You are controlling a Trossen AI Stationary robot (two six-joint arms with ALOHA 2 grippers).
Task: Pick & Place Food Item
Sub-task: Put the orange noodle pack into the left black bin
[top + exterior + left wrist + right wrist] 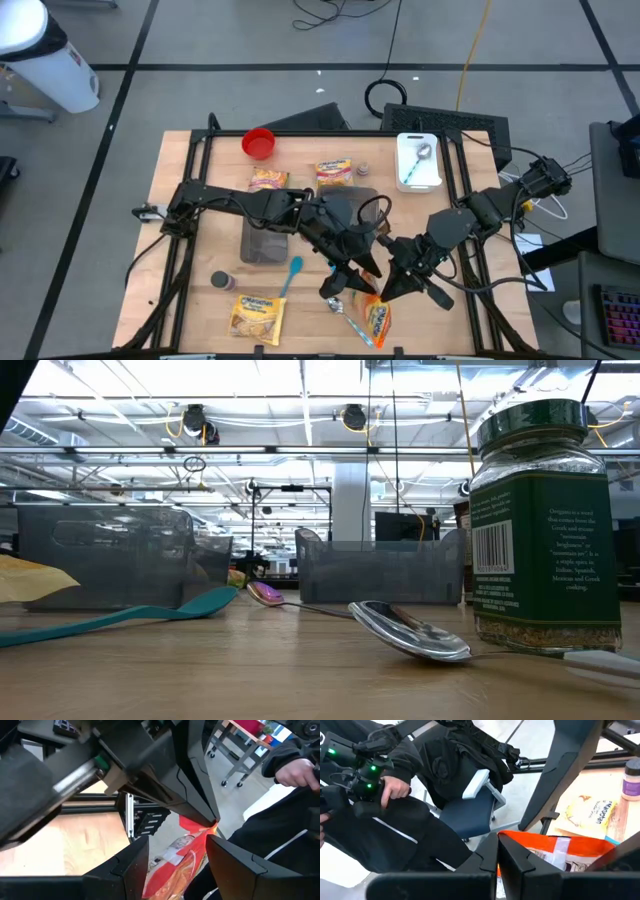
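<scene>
The orange snack packet (pixel 377 318) is held up well above the desk, right of centre, directly beneath both hands. The left hand (pixel 352 285) hangs at its upper left corner, fingers spread, the packet's top between them. The right hand (pixel 385 292), pressed together, pinches the packet's upper edge. Its long axis runs roughly front to back.
</scene>
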